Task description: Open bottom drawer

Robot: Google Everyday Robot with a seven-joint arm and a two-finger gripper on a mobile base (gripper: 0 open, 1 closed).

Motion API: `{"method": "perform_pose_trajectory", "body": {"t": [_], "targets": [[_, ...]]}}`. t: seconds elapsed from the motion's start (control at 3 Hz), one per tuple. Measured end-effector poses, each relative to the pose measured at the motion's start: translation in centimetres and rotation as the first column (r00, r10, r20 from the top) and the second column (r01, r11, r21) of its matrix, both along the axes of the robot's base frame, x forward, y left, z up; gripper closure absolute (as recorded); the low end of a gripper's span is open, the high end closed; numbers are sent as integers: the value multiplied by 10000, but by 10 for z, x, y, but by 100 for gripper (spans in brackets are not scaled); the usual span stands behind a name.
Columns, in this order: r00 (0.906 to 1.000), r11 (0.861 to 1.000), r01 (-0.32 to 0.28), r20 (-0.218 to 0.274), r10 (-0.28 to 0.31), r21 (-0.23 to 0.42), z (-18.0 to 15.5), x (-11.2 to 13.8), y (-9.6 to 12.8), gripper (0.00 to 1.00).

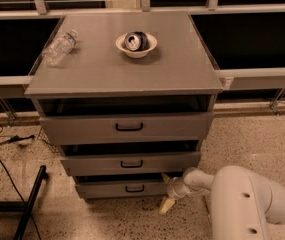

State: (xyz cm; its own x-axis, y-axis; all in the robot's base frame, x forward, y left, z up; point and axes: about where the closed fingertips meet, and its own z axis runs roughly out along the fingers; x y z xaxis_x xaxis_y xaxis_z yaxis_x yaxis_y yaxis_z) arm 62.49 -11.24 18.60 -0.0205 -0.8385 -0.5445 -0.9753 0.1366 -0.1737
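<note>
The bottom drawer (107, 189), lowest of the three, sits only a sliver out, with a dark gap above its front, so I'd say nearly all the pulling is left. The pincer (168, 196) hangs low at the drawer's right end, well away from the black handle (134, 188). Spread or pressed together? Spread, and it appears to hold nothing.

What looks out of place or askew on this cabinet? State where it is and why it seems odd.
A plastic bottle lies on its side at the left rear of the cabinet top, and a can sits tipped in the white bowl. The end effector is low, beside the right end of the bottom drawer.
</note>
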Motion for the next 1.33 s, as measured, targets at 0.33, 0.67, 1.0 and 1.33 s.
{"method": "perform_pose_trajectory", "body": {"t": [0.33,0.67,1.0,1.33], "targets": [[9998,9999,-43,-215,41,-122,-7,-1,-2,0],[9978,9993,-124,-657,101,-356,-11,-6,-4,0],[9941,9985,-110,-1080,52,-532,-12,-12,-10,0],[9881,9979,-106,-1535,7,-635,-11,-18,-14,0]]}}
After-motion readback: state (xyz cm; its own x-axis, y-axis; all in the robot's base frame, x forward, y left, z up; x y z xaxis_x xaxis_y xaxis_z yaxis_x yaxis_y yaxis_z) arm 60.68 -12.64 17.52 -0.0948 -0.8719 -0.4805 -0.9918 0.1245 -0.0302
